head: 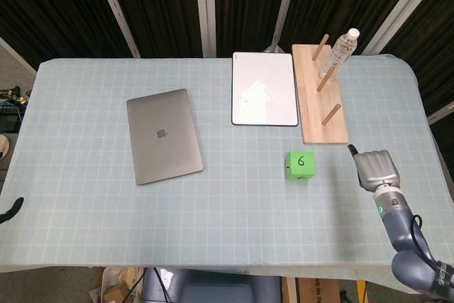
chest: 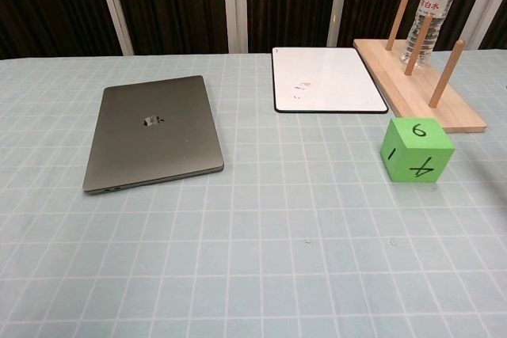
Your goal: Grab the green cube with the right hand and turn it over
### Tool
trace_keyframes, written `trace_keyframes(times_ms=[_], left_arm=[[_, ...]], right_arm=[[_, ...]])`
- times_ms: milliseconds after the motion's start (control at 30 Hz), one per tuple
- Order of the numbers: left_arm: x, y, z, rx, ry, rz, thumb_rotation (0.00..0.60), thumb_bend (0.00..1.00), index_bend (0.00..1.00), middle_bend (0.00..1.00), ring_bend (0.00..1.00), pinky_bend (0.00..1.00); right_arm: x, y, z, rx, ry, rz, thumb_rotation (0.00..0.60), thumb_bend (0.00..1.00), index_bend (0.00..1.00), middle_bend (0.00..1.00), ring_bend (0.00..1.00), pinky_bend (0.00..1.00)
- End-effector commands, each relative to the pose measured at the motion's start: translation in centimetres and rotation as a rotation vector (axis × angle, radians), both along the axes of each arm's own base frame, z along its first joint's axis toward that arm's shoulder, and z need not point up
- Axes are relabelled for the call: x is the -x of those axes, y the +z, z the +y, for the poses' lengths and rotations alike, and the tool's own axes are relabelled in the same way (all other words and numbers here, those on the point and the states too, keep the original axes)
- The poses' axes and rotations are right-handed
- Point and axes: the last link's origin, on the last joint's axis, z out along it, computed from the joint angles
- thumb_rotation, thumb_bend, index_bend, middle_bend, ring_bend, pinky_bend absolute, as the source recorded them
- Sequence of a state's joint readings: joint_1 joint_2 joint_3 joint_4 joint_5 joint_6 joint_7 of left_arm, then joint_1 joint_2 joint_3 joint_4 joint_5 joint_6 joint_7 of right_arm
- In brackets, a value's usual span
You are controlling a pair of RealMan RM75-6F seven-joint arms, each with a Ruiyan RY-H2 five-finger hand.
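The green cube (head: pixel 300 165) (chest: pixel 417 150) sits on the checked tablecloth, right of centre. It shows a 6 on top, a 4 on its near face and a 1 on its left face. My right hand (head: pixel 373 168) hovers to the right of the cube, about a cube's width away, with its silver back toward the camera. Its thumb points forward, toward the rack's near end, and its fingers are tipped down out of sight; it holds nothing. The chest view does not show it. Only a dark sliver of my left hand (head: pixel 10 210) shows at the table's left front edge.
A closed grey laptop (head: pixel 164 135) lies left of centre. A whiteboard (head: pixel 264 89) lies at the back, beside a wooden peg rack (head: pixel 319 104) with a water bottle (head: pixel 339 52) on it. The rack's near end is just behind the cube.
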State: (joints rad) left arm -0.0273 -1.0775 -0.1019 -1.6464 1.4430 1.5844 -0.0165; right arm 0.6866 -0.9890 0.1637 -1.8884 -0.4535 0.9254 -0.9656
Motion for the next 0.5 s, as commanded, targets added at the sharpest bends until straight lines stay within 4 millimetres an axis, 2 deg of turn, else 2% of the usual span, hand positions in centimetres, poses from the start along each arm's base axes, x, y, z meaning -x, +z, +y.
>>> trace_keyframes(times_ms=[33,267,500], left_arm=[[0.0,-0.1,0.0,0.0,-0.004,0.0,0.6,0.31,0.1,0.0,0.0,0.0],[-0.1,-0.3,0.0,0.004,0.003,0.002,0.6,0.31,0.1,0.0,0.0,0.0],[-0.1,-0.3,0.1,0.005,0.012,0.004,0.6,0.31,0.1,0.0,0.0,0.0]], right_arm=[[-2.4,-1.1,-2.1,-0.051,-0.024,0.056,0.6,0.81,0.14,0.82,0.85,0.7],[-3.2,-2.2,-3.0,-0.086,-0.097,0.059,0.6,0.82,0.17,0.82,0.85,0.7],[-3.6,-3.5,-2.8,-0.146,-0.111,0.057,0.6,0.82,0.19,0.82,0.85,0.7]])
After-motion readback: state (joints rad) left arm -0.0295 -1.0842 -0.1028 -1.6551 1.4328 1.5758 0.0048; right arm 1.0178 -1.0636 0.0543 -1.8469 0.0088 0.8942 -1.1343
